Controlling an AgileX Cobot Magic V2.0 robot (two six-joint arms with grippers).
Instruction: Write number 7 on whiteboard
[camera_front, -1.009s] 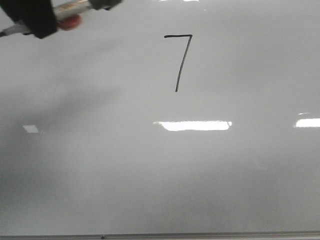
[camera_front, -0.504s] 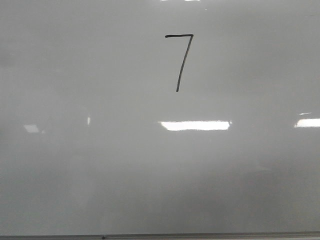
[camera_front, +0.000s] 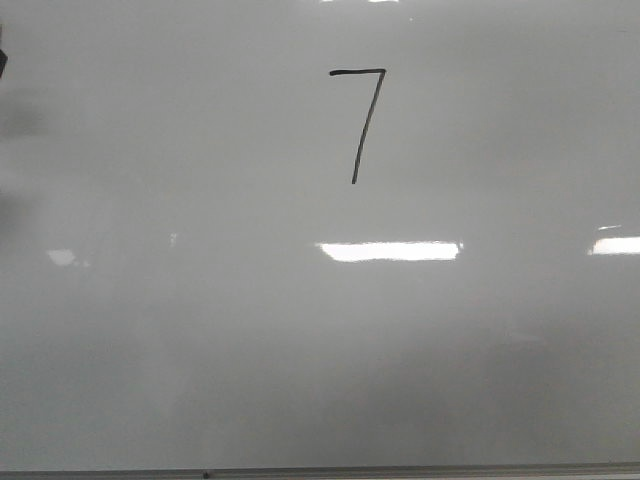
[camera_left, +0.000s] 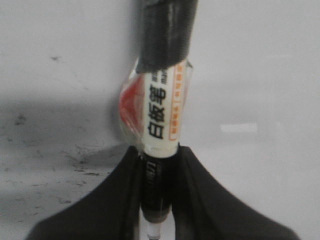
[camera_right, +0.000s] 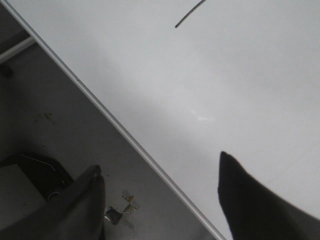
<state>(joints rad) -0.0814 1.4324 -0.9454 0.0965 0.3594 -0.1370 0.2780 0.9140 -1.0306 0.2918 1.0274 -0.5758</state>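
The large glossy pale grey-white whiteboard (camera_front: 300, 350) fills the front view, smooth and shiny, with bright rectangular glare patches (camera_front: 390, 251) across its middle and a thin metal bottom edge (camera_front: 400, 470) along the near side. The thin black hand-drawn number 7 (camera_front: 359, 120) stands in the upper middle of the board, a short top bar and a long slanted downstroke, with nothing covering it; only a sliver of something dark shows at the left edge of that view. In the left wrist view, the left end effector (camera_left: 157, 165) has its two black, curved fingers (camera_left: 115, 200) closed tightly around a cylindrical whiteboard marker (camera_left: 160, 120) with a white printed label, a red patch and a black cap, held over a board surface marked with faint grey smudges; the digit does not show in that view. In the right wrist view, the right end effector (camera_right: 160, 172) has its dark pointed fingers spread wide apart with nothing between them, straddling the board's metal edge above a grey floor (camera_right: 65, 125) with small scraps; the lower tip of the digit's downstroke lies well apart from it, further onto the board.
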